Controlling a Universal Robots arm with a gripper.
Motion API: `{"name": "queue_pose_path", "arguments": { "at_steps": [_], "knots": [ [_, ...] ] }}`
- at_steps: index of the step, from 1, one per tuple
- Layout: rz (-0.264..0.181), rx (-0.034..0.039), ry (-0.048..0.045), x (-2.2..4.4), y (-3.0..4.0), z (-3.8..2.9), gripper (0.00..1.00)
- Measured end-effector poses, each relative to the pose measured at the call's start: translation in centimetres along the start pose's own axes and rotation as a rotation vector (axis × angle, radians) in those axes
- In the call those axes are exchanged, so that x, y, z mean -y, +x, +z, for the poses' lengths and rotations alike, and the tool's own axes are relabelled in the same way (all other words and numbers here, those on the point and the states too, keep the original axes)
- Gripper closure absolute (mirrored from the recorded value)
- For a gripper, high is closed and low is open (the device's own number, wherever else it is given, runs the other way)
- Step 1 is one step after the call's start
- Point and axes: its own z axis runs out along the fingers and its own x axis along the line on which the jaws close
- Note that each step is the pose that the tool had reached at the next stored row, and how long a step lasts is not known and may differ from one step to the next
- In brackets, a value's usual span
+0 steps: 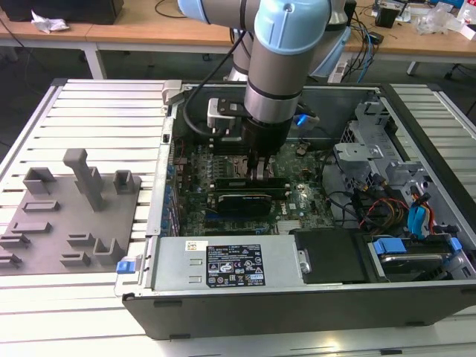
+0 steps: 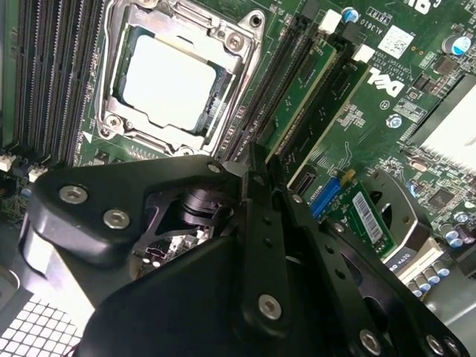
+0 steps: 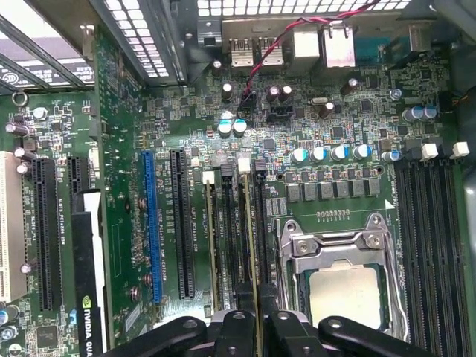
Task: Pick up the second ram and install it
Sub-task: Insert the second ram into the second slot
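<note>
One robot arm reaches straight down into the open computer case (image 1: 312,297) in the middle of the exterior view, its hand (image 1: 260,169) low over the board. In the second wrist view, the hand (image 2: 256,178) is closed on the second ram (image 2: 301,93), a thin green stick over a black slot. In the first wrist view, low in the middle, it stands on edge. To go in well, it should stay straight and be pushed down evenly.

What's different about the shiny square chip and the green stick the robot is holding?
The processor is square and silver; the ram is long, thin and green. The processor lies flat inside a metal frame; the ram stands on its edge. The gripper is shut on the ram and does not touch the processor. Both sit on the same green motherboard.
</note>
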Motion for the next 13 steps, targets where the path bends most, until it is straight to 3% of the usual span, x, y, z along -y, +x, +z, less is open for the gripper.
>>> {"name": "queue_pose_path", "arguments": {
  "at_steps": [7,8,10,12,13],
  "knots": [
    [0.000,-0.0001,-0.0003,-0.01,0.01,0.14,0.85],
    [0.000,-0.0001,-0.0001,-0.01,0.01,0.14,0.78],
    [0.000,0.0002,-0.0001,0.00,0.00,0.06,0.78],
    [0.000,-0.0001,-0.0001,-0.09,-0.06,-1.45,0.78],
    [0.000,-0.0008,-0.0001,-0.16,-0.22,-2.55,0.78]
  ]
}}
